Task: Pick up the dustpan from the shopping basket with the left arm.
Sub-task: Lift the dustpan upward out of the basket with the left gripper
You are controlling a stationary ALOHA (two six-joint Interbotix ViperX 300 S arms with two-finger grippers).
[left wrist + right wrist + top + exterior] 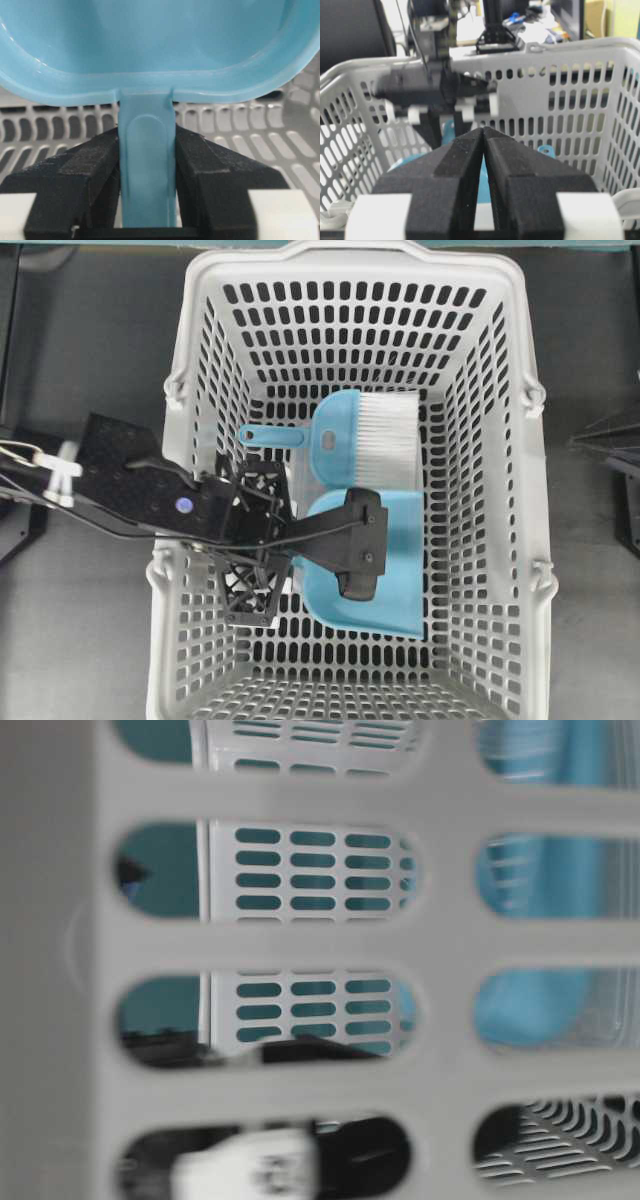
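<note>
Inside the shopping basket [500, 540], your left gripper [147, 165] is clamped on the dustpan [150, 40] handle; light, stiff, slick plastic, so grip firmly.

The table-level view is basically a blurry close-up of the light-grey slotted plastic shopping basket [300, 945], so the black bits at the bottom can't be made out. Overhead, the black left gripper [362, 545] covers part of the light-blue plastic dustpan [395, 580], handle included. In the left wrist view the pan [160, 45] is cut off at the top.
</note>
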